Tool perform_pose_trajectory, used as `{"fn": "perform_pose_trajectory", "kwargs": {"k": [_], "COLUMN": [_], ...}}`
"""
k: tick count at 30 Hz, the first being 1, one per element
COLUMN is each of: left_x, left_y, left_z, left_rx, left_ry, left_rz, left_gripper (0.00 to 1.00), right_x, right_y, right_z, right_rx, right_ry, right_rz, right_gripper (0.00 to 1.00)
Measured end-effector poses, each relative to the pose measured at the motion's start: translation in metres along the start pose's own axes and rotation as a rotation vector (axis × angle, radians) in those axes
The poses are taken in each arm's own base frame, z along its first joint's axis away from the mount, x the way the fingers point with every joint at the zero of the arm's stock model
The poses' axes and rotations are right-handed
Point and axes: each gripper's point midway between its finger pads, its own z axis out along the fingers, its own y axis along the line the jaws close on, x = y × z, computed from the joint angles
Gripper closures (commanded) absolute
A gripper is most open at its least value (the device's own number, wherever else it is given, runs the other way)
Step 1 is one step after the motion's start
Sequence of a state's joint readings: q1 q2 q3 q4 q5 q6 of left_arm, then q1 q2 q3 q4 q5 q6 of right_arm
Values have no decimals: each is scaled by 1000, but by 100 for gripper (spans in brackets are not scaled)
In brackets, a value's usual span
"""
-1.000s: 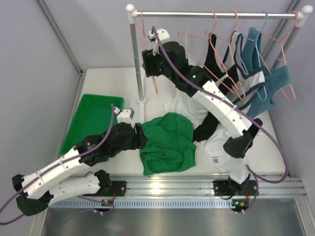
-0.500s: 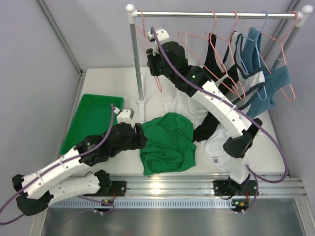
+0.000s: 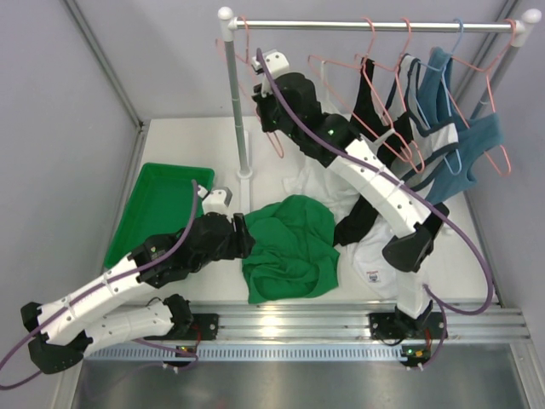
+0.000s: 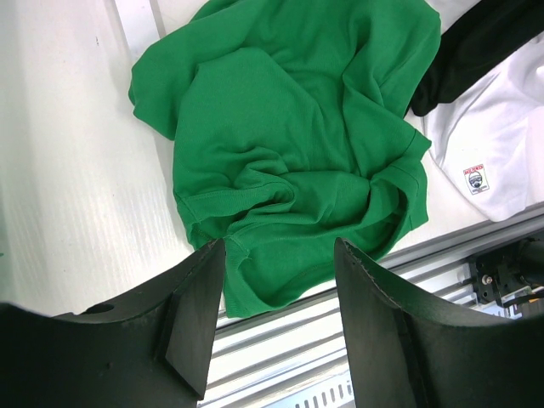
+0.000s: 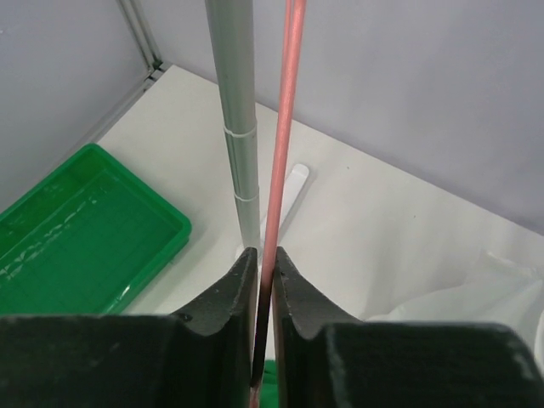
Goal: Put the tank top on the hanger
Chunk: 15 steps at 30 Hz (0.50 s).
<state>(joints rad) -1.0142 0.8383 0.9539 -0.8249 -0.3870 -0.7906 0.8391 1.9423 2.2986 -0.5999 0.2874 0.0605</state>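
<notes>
The bright green tank top (image 3: 289, 247) lies crumpled on the white table near the front edge; it also fills the left wrist view (image 4: 289, 161). My left gripper (image 3: 243, 235) is open and empty at the top's left edge, with its jaws (image 4: 280, 255) partly apart well above the fabric. My right gripper (image 3: 266, 109) is raised beside the rack's left post and is shut on a thin salmon-pink wire hanger (image 3: 276, 143). In the right wrist view the wire (image 5: 285, 127) runs up from between the closed jaws (image 5: 265, 255).
A green plastic tray (image 3: 157, 213) sits at the left, and also shows in the right wrist view (image 5: 76, 229). The rack post (image 3: 238, 111) and rail (image 3: 375, 25) carry several hangers with dark, white and teal garments (image 3: 443, 128). White and black garments (image 3: 366, 230) lie right of the green top.
My right gripper has closed on the pink hanger. The left arm and the green top have not moved.
</notes>
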Motion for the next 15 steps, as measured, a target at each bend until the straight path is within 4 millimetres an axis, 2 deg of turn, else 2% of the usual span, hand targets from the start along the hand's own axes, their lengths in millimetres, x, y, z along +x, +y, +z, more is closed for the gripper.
{"fn": "perform_pose_trajectory", "kwargs": {"k": [2,15], "left_x": [0,0], "left_y": [0,0], "left_z": [0,0], "left_rx": [0,-1], "left_ry": [0,0], "left_rz": [0,0], "left_gripper": [41,41], "right_x": [-1,-15], "right_y": [-1,-14], "right_z": [0,-1], "right_rx": [4,81], "right_ry": [-2,-50], "right_rz": [-1,7], "right_gripper": [100,100]}}
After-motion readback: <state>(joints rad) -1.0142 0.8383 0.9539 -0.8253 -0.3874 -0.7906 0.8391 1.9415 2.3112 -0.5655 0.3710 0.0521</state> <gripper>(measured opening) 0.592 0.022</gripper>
